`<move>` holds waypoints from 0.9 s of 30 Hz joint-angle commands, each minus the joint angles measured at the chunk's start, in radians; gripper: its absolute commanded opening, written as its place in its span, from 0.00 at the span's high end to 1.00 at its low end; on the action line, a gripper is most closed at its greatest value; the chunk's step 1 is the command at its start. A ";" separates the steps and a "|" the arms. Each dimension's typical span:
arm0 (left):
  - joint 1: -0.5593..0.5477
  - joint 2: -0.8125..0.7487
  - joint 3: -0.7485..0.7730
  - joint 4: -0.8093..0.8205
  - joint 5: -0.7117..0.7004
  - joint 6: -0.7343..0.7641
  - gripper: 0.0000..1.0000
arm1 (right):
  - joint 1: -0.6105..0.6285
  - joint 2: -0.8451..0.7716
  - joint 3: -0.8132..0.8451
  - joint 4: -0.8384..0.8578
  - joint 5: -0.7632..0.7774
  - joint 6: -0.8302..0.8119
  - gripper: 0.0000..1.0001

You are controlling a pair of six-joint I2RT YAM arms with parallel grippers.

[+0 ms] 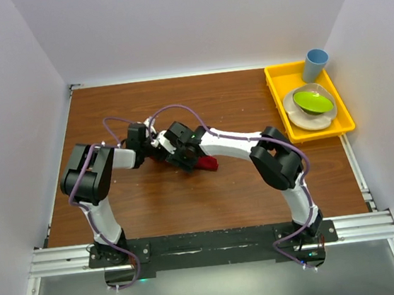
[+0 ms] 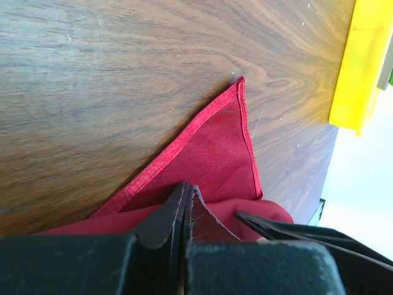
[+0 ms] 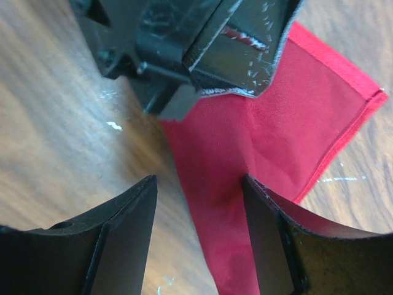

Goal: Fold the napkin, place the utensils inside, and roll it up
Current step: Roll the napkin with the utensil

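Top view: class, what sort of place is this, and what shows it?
Likely a lab test booth: white walls around a wooden table, two robot arms on a rail.

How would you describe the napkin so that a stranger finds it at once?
Look near the middle of the wooden table. The napkin lies there, partly under the left pincer, which grips it. It is the only red, soft thing.

napkin (image 1: pixel 207 164) at table (image 1: pixel 189 200) centre, tray (image 1: pixel 320 133) at far right corner, cup (image 1: pixel 315 64) behind bowl (image 1: pixel 313 100) in tray
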 commanded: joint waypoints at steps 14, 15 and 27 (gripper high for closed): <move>0.067 -0.046 0.049 -0.382 -0.094 0.183 0.91 | -0.023 0.064 -0.053 0.061 -0.019 0.098 0.84; 0.089 -0.069 0.057 -0.408 -0.099 0.187 0.88 | -0.024 0.058 -0.068 0.061 -0.079 0.133 0.87; 0.194 -0.372 0.209 -0.597 -0.240 0.238 0.64 | -0.168 0.127 -0.120 0.132 -0.751 0.506 1.00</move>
